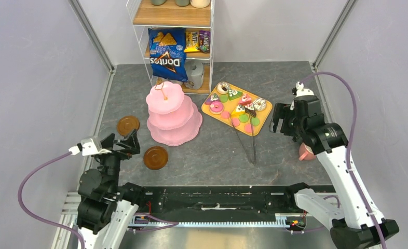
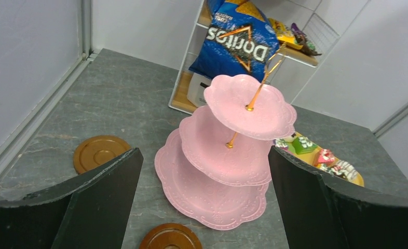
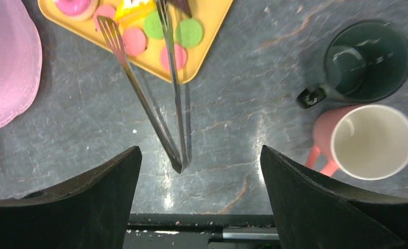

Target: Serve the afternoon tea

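Over the surface (image 1: 217, 155), your left pincer (image 2: 204, 155) gapes facing the pink stand (image 2: 212, 199); your right pincer (image 3: 200, 150) gapes above the tongs (image 3: 141, 98). Neither holds anything.

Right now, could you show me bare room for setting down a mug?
Bare tabletop lies between the pink three-tier stand and the tongs, and behind the yellow tray. Crowded: the tray, and around the pink mug and dark-green mug.

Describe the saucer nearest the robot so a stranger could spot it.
Find the pink three-tier stand mid-table. Just in front of its bottom tier, toward the robot, lies a brown saucer. The other saucer sits left of the stand, farther back.
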